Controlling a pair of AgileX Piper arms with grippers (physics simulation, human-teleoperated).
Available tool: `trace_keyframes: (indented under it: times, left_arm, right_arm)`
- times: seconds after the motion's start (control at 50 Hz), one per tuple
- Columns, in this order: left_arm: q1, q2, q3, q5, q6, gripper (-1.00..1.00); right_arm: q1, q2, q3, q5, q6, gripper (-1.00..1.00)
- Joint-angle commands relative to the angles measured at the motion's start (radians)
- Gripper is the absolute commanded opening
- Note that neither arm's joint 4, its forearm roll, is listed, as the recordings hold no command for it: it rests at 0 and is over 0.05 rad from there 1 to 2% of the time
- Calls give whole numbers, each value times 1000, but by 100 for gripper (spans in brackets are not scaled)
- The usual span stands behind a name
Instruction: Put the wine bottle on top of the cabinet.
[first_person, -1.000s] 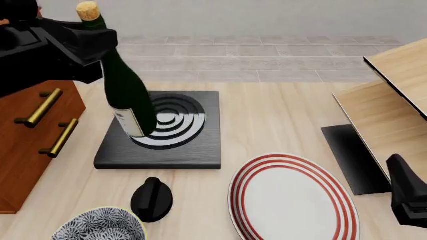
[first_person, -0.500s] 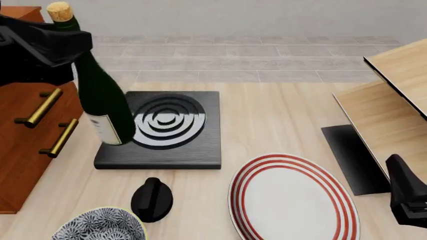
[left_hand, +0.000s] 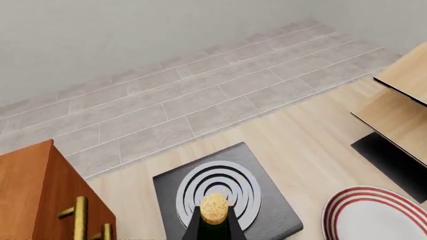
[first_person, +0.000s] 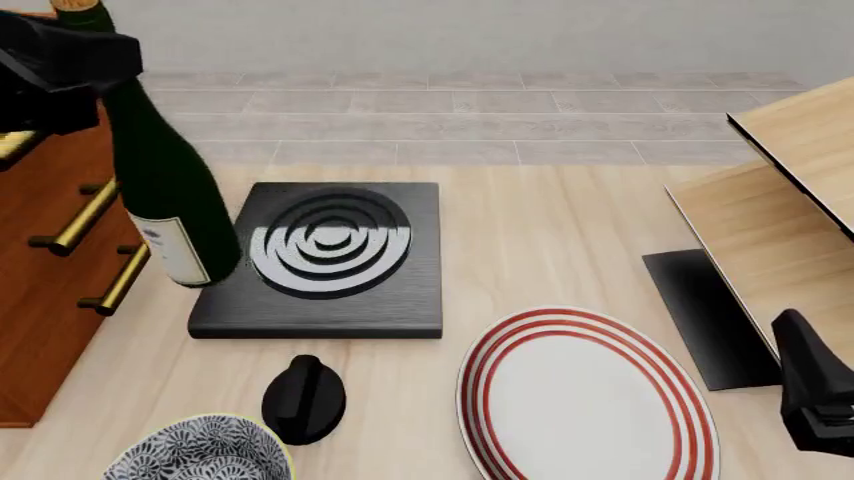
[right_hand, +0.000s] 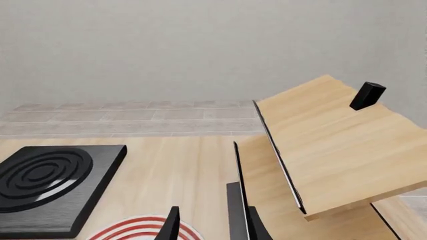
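Observation:
The wine bottle (first_person: 160, 190), dark green with a white label, hangs tilted in the air at the left, cork end uppermost. My left gripper (first_person: 80, 58) is shut on its neck. The bottle's lower end is in front of the cabinet (first_person: 47, 300), a reddish-brown block with brass handles, and beside the black hob plate. In the left wrist view the cork (left_hand: 214, 208) shows close up, with the cabinet (left_hand: 40, 195) off to one side. My right gripper (first_person: 814, 395) rests low at the near right; its fingers (right_hand: 172, 224) stand apart with nothing between them.
A black hob plate (first_person: 387, 290) with white rings lies mid-table. A red-striped white plate (first_person: 587, 395), a black knob-shaped object (first_person: 304, 398) and a patterned bowl (first_person: 200, 455) sit near the front. A pale wood structure (first_person: 787, 210) with black edging stands at the right.
The left gripper has carried the bottle leftward and higher, off the hob plate's area toward the cabinet. The right arm has not moved.

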Motion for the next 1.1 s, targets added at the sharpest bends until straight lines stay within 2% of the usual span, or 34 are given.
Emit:
trace_keyframes:
  times: [0.02, 0.26, 0.4, 0.62, 0.76, 1.1]
  left_arm:
    - [41, 16, -83, 51, 23, -100]
    - [79, 28, -133, 80, 30, -100]
    - [105, 76, -205, 91, 31, -100]
    - [142, 131, -257, 87, 49, -100]
    - [172, 177, -363, 125, 47, -100]
    - [259, 255, -502, 173, 55, -100]
  right_arm:
    - [0, -2, 0, 1, 0, 100]
    - [0, -1, 0, 1, 0, 100]
    - [0, -4, 1, 2, -2, 100]
    - [-1, -3, 0, 2, -1, 100]
    - [-1, -1, 1, 0, 0, 100]
    - [0, 1, 0, -2, -1, 100]
